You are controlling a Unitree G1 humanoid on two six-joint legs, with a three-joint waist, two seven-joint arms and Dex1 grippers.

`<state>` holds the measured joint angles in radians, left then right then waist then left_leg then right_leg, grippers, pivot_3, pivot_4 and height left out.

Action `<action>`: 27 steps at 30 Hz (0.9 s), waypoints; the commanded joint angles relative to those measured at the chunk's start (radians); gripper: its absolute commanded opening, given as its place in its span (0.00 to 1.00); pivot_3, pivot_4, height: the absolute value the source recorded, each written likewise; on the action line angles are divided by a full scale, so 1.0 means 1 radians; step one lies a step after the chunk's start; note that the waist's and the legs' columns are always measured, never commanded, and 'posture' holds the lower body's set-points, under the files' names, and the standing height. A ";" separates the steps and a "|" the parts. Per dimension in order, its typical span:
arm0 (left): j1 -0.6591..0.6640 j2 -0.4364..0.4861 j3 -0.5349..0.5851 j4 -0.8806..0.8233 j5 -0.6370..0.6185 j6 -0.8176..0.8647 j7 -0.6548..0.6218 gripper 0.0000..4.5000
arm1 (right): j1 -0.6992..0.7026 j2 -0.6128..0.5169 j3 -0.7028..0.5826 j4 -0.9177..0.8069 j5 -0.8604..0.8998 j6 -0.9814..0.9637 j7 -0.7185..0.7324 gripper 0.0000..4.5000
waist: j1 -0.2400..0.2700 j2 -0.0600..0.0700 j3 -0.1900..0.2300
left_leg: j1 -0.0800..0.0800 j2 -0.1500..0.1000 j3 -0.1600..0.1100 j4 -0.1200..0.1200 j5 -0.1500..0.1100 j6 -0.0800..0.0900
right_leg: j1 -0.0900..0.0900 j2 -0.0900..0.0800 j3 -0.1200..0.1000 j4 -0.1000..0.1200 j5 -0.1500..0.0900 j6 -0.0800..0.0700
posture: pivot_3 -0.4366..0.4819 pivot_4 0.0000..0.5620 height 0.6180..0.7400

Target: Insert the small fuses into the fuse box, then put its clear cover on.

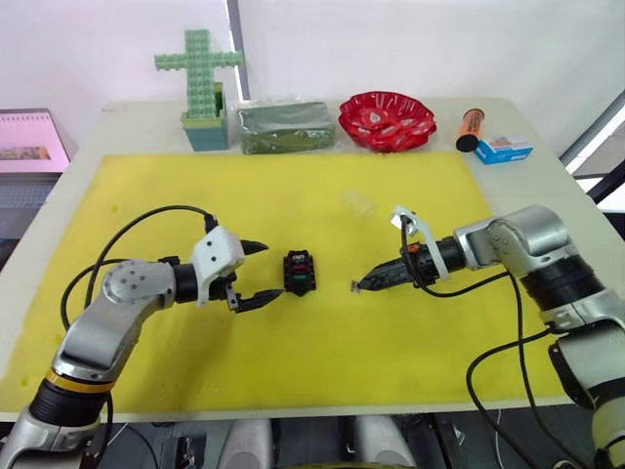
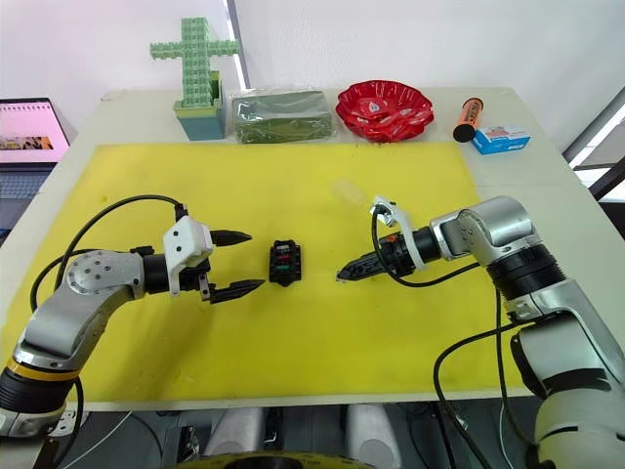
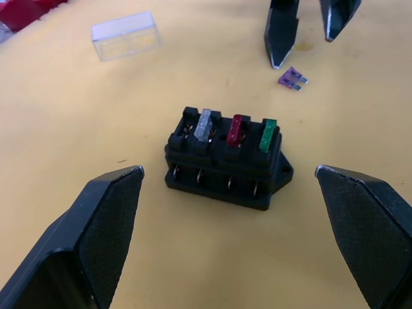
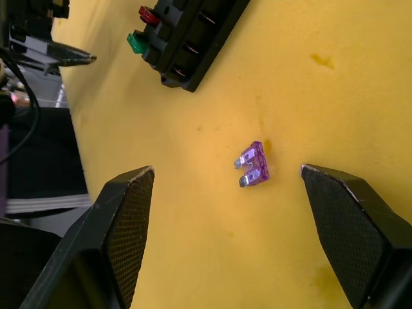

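left end effector (image 1: pixel 256 275) apart — beside fuse box (image 1: pixel 299 273) | right end effector (image 4: pixel 239 219) apart — over purple fuse (image 4: pixel 254 165)

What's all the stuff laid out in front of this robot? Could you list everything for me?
Fuse box: one, black, mid-mat, between the grippers.
Fuses in the box: three, grey, red, green.
Loose fuse: one, purple, on the mat by the right gripper.
Clear cover: one, transparent, on the mat beyond the box.
Mat: one, yellow, covering the table.
Block cross: one, green, far left.
Bag: one, clear, green contents.
Bowl: one, red.
Tube: one, orange.
Carton: one, blue-white.
Laptop: one, table's left.
Left gripper: open.
Right gripper: open.
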<state>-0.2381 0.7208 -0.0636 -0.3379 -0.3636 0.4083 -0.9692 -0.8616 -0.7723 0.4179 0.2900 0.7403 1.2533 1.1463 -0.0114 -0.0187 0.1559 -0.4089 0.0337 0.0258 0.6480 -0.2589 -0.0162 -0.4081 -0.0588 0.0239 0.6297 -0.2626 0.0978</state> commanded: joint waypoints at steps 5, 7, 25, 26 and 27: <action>-0.007 0.025 0.023 -0.038 -0.034 -0.002 -0.032 1.00 | -0.003 0.031 -0.034 0.006 -0.048 0.015 0.036 0.86 | 0.000 0.000 0.000 | 0.000 0.000 0.000 0.000 0.000 0.000 | 0.000 0.000 0.000 0.000 0.000 0.000 | 0.48 0.27 1.00; -0.011 0.024 0.022 -0.036 -0.033 -0.003 -0.033 1.00 | 0.004 0.035 -0.032 0.011 -0.056 0.024 0.040 0.86 | 0.000 0.000 0.000 | 0.000 0.000 0.000 0.000 0.000 0.000 | 0.000 0.000 0.000 0.000 0.000 0.000 | 0.48 0.27 1.00; -0.002 0.022 0.018 -0.034 -0.014 -0.016 -0.021 1.00 | 0.024 0.073 -0.044 0.036 -0.123 0.031 0.071 0.65 | 0.000 0.000 0.000 | 0.000 -0.001 0.002 0.000 0.000 0.000 | 0.000 0.000 -0.001 0.000 0.000 0.000 | 0.48 0.27 1.00; -0.002 0.021 0.018 -0.034 -0.014 -0.016 -0.020 1.00 | 0.024 0.073 -0.042 0.036 -0.128 0.028 0.074 0.65 | 0.000 0.000 0.000 | 0.000 -0.001 0.002 0.000 0.000 0.000 | 0.000 0.000 -0.001 0.000 0.000 0.000 | 0.48 0.27 1.00; -0.003 0.021 0.018 -0.034 -0.015 -0.015 -0.018 1.00 | 0.023 0.077 -0.042 0.041 -0.133 0.028 0.072 0.65 | 0.000 0.000 0.000 | 0.000 -0.001 0.002 0.000 0.000 0.000 | 0.000 0.000 -0.001 0.000 0.000 0.000 | 0.48 0.27 1.00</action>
<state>-0.2389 0.7364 -0.0628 -0.3371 -0.3790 0.4059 -0.9940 -0.8407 -0.7023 0.3773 0.3357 0.6127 1.2796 1.2091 -0.0116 -0.0188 0.1559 -0.4087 0.0332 0.0274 0.6481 -0.2589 -0.0162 -0.4076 -0.0585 0.0234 0.6301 -0.2625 0.0980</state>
